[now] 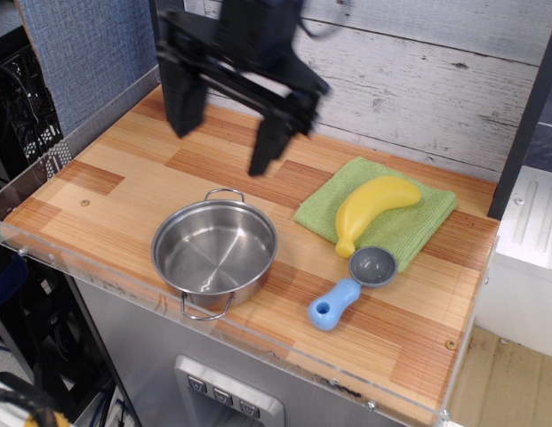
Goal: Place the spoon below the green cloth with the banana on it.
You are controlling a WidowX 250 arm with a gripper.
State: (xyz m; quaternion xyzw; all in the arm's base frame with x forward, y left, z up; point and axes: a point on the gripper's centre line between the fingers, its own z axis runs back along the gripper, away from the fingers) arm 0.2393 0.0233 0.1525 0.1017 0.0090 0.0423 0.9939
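Observation:
The spoon [349, 288] lies on the wooden table in front of the green cloth [379, 211], its grey bowl touching the cloth's front edge and its light blue handle pointing to the front left. The yellow banana [372, 207] lies on the cloth. My gripper [224, 135] is open and empty, raised high above the table's back left, well away from the spoon. Its fingers [268, 147] are blurred by motion.
A steel pot [214, 254] with two small handles stands at the front left of the table. A dark post [169, 53] rises at the back left. A clear plastic rim runs along the table's front edge [258, 342].

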